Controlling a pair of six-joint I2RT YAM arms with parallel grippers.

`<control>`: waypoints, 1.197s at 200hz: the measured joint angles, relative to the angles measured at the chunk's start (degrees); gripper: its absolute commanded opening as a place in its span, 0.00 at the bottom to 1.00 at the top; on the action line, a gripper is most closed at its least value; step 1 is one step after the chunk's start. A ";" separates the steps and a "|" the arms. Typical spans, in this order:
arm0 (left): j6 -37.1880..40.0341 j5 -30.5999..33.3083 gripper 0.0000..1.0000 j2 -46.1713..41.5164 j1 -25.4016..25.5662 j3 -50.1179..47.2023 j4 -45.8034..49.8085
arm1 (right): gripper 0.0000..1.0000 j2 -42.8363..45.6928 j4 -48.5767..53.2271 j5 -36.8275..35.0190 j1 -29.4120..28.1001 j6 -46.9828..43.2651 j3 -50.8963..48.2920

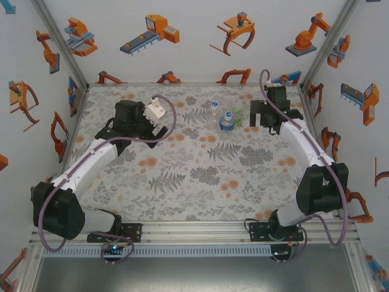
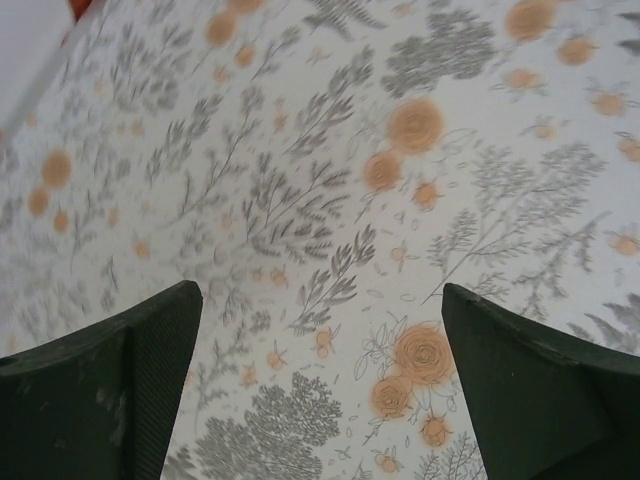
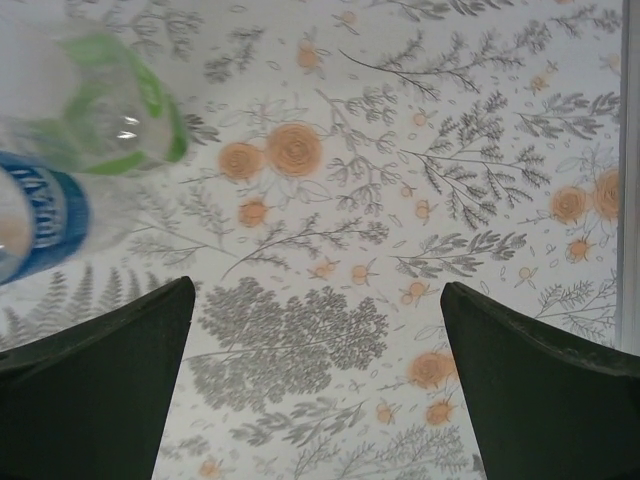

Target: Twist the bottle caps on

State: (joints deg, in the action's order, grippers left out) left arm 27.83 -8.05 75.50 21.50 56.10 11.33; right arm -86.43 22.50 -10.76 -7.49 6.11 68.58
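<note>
Right fingers stand wide apart w/ nothing btwn them, just bare bench cloth. Left fingers are equally wide and empty, also over patterned cloth.

The bottles are bunched near the far edge of the bench, right of centre. Clear bottle is upright w/ a white cap on its neck. Blue-label bottle is just beside it w/ a blue-topped white cap. Green bottle is on the side nearest the right fingers; its cap is too blurred to tell. From the right wrist, the green and blue-label bottles sit off to the upper left, beside the fingers, not btwn them.

Prob. reason for the layout: the cluster is within easy reach of the right arm, so one arm can twist while the other steadies. With fingers wide and off the bottles, nothing is gripped atm. Two caps look seated; how tight they are can't be judged.

Room: it's tight on the right. The edge rail is near, the far-right corner is close, and the bottles are so close together that closing on one may nudge its neighbour. The middle and near edge of the bench are open, so approach from there. Left fingers are toward the far-left, well apart from the bottles, w/ a free path across.
</note>
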 measured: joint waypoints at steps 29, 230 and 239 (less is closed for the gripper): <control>-6.84 4.33 0.97 -2.36 -5.70 -10.10 -7.58 | 0.99 2.03 -10.49 -0.92 3.15 -0.20 -12.28; -23.12 -3.50 0.97 6.95 -21.57 -33.42 -52.46 | 0.99 -1.64 -71.76 7.67 9.22 -2.64 -49.03; -23.39 -3.98 0.97 7.41 -21.66 -33.40 -52.81 | 0.99 -1.64 -72.63 7.32 9.22 -2.51 -49.03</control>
State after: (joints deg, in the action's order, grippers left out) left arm 4.45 -12.03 82.91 -0.16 22.70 -41.47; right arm -88.07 -50.13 -3.44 1.74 3.60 19.55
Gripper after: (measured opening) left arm 0.967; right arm 0.993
